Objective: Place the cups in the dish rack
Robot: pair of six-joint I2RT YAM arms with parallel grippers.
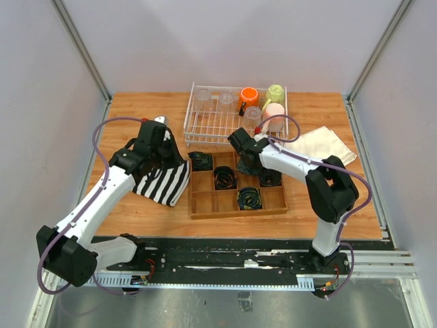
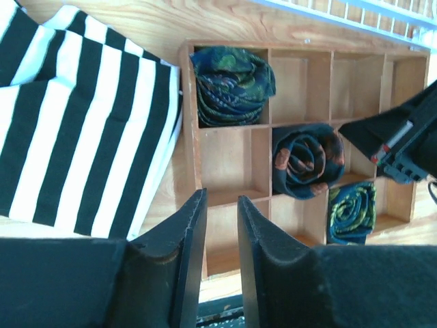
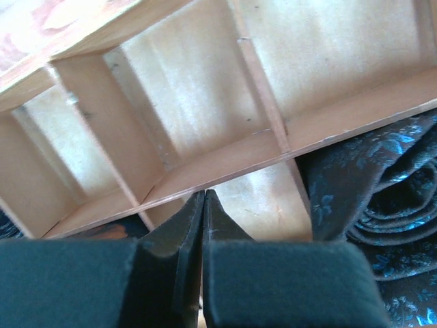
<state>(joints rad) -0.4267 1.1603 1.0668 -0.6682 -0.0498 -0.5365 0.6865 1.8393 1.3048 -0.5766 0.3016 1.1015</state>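
Note:
The white wire dish rack [image 1: 194, 127] stands at the back of the table. In it are an orange mug [image 1: 248, 97], a yellow-green mug [image 1: 275, 93], a white-pink mug [image 1: 274, 113] and clear tumblers [image 1: 203, 100]. My left gripper [image 1: 165, 145] hangs over the striped cloth's right edge, well short of the rack. In the left wrist view this gripper [image 2: 222, 199] is open, a narrow gap between its fingers and nothing in it. My right gripper [image 1: 247, 162] is low over the wooden tray; the right wrist view shows it [image 3: 205, 195] shut and empty.
A wooden compartment tray [image 1: 205, 205] with several rolled dark fabrics [image 2: 307, 158] sits in front of the rack. A black-and-white striped cloth [image 1: 164, 183] lies to its left and a beige cloth [image 1: 321, 145] to its right. The rack's wires [image 2: 355, 10] cross the top of the left wrist view.

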